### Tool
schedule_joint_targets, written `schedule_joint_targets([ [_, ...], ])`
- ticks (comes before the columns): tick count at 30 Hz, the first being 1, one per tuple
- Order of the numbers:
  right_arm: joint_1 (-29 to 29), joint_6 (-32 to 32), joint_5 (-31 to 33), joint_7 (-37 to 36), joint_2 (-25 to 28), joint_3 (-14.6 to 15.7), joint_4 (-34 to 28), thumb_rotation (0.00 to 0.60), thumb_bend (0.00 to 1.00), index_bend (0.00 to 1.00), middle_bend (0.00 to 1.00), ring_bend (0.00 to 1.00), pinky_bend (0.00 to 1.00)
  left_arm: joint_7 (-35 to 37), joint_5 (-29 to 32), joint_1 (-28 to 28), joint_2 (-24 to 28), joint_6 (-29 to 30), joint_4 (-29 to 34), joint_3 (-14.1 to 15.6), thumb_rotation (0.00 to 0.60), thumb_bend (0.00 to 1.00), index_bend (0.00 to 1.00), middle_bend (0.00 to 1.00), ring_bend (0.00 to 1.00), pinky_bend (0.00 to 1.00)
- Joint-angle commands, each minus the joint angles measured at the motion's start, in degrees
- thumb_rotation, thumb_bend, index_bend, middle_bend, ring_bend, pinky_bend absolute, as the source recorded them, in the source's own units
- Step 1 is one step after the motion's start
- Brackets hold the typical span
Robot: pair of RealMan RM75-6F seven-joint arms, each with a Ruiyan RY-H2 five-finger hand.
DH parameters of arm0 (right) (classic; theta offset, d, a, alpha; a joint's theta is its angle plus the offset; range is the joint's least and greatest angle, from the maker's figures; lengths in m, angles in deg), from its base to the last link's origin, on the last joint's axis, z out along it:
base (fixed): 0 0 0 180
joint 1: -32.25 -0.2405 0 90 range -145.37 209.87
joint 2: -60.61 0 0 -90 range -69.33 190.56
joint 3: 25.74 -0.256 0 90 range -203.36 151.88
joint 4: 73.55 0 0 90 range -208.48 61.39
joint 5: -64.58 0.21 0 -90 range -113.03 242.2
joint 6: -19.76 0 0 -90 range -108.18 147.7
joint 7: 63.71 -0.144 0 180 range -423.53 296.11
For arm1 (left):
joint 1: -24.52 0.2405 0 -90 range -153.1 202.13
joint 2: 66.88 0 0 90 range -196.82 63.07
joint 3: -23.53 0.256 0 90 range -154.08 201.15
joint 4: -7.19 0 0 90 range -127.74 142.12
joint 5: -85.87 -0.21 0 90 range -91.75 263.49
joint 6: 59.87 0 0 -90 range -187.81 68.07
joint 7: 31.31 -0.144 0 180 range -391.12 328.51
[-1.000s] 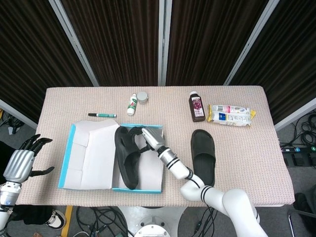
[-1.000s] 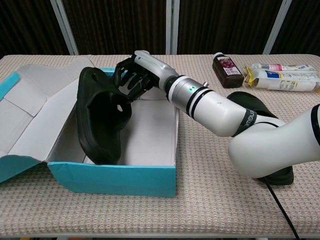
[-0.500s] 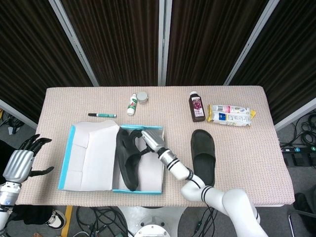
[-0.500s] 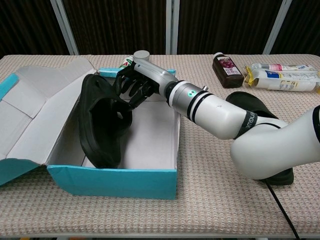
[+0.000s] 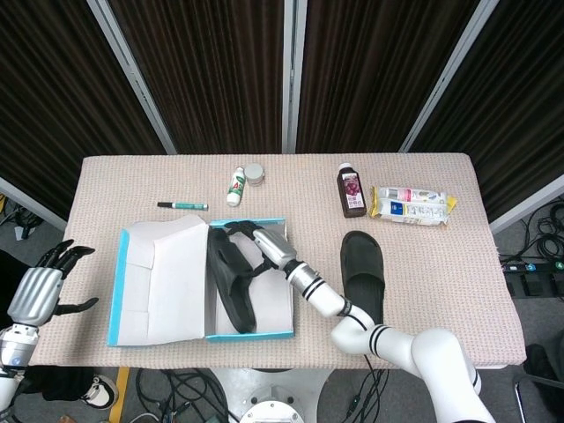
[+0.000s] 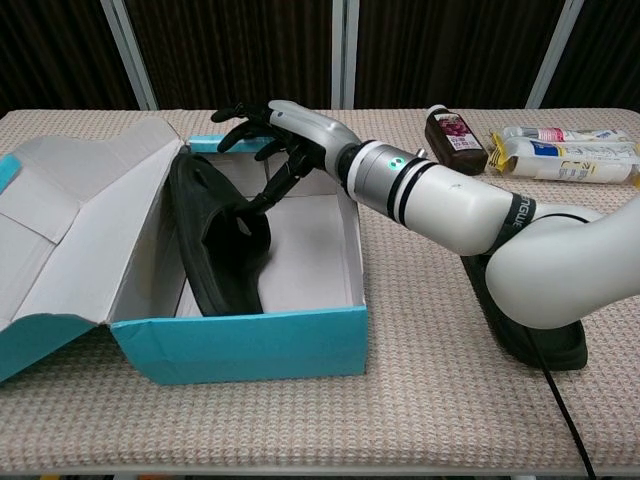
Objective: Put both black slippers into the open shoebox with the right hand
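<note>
The open blue shoebox (image 5: 201,335) (image 6: 240,342) lies at the table's front left, its lid flap spread to the left. One black slipper (image 5: 231,284) (image 6: 215,245) stands on its edge inside, leaning against the box's left wall. My right hand (image 5: 264,245) (image 6: 285,135) hovers over the box's far end with fingers spread; one fingertip reaches down to the slipper's strap. The second black slipper (image 5: 363,278) (image 6: 530,335) lies flat on the table right of the box, partly hidden by my right forearm in the chest view. My left hand (image 5: 40,286) hangs open off the table's left edge.
Along the back of the table are a green pen (image 5: 182,205), a white bottle (image 5: 234,187), a small jar (image 5: 254,174), a brown bottle (image 5: 352,191) (image 6: 455,130) and a yellow-edged packet (image 5: 411,204) (image 6: 560,150).
My right hand has let go of the slipper and spread its fingers. The slipper has sunk lower into the box against the left wall. The box shifted slightly.
</note>
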Motion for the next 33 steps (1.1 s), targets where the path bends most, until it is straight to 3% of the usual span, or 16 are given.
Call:
schedule_joint_targets([
  [1,0.1,-0.6,0.2,1.0,1.7,0.1,-2.2,0.600,0.00,0.07,0.17,0.00,0.15,0.0,0.0,0.0,0.0,0.0,0.1,0.1,0.600,0.00,0.21,0.21,0.09,0.18],
  [14,2.0,-0.9,0.4,5.1,8.7,1.0,-13.2,0.600,0.00,0.01,0.12,0.00,0.12,-0.3,-0.1,-0.4,0.1,-0.5,1.2,0.0,0.600,0.00,0.21,0.21,0.09,0.18],
  [24,4.3,2.6,0.6,9.0,16.3,-0.3,-25.0,0.600,0.00,0.01,0.12,0.00,0.12,-1.2,-0.1,-0.6,0.3,-0.5,2.3,-0.2,0.600,0.00,0.21,0.21,0.09,0.18],
  [27,5.2,3.9,1.5,14.3,19.9,-1.3,-29.3,0.600,0.00,0.01,0.12,0.00,0.12,-1.5,-0.2,-0.6,0.3,-0.5,2.5,-0.1,0.600,0.00,0.21,0.21,0.09,0.18],
  [33,6.9,5.2,8.5,32.4,28.2,-3.9,-38.3,0.600,0.00,0.01,0.17,0.02,0.12,-1.6,-0.3,-0.7,0.4,-0.4,3.0,-0.1,0.600,0.00,0.21,0.21,0.09,0.18],
])
